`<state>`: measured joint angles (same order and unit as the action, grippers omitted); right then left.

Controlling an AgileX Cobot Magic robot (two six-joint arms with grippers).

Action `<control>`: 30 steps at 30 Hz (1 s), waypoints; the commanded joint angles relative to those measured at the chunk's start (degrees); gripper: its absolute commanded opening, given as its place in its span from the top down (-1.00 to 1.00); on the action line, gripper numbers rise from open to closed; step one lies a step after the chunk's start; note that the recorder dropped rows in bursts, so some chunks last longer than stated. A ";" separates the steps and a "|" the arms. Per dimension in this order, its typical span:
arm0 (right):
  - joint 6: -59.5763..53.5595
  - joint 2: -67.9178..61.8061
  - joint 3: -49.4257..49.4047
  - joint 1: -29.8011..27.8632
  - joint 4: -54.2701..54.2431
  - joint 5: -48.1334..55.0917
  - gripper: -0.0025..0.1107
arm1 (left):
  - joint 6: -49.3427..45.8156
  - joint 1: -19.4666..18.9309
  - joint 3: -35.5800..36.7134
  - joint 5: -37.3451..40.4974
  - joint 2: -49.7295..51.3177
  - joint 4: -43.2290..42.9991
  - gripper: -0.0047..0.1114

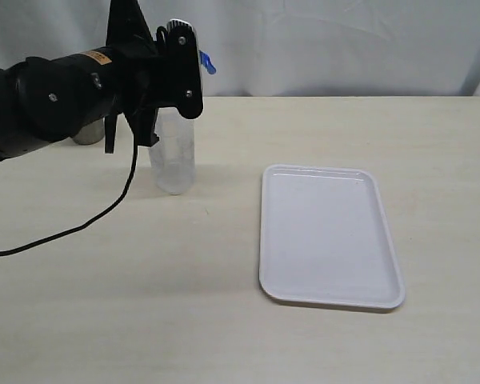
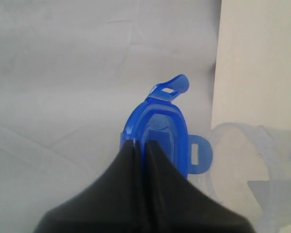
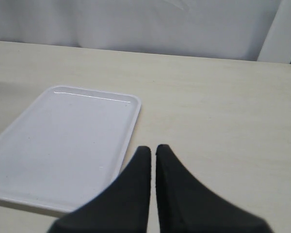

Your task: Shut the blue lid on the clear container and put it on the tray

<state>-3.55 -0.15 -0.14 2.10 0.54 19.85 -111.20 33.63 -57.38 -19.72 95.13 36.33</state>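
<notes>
Left gripper (image 2: 141, 148) clutching blue lid (image 2: 161, 124) hides container (image 1: 174, 160) rim.

The blue lid (image 2: 159, 121) is glossy translucent plastic, the clear container (image 1: 174, 164) see-through plastic, the tray (image 1: 328, 240) smooth white plastic.

Left arm (image 1: 56, 100) built of bulky rounded black segments, orange label (image 1: 92, 57) affixed, silver screws (image 1: 188, 94) set in the housing, thin black cable (image 1: 104, 212) attached, right gripper (image 3: 153, 149) fingers (image 3: 182, 194) tapered, matte black.
</notes>
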 commanded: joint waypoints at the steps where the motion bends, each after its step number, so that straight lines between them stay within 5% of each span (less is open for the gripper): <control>1: -0.17 0.15 0.14 0.10 0.16 -0.26 0.88 | 0.05 0.36 0.06 0.15 -0.41 1.34 0.92; 20: -0.17 0.15 0.14 0.10 0.16 -0.26 0.88 | -1.36 0.36 0.06 -6.08 -2.33 2.11 0.92; 30: -0.17 0.15 0.14 0.10 0.16 -0.26 0.88 | -1.36 -2.95 0.06 -4.87 2.09 -0.06 0.92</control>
<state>-3.55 -0.15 -0.14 2.10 0.54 19.85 -112.67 31.33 -57.38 -23.18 96.27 36.73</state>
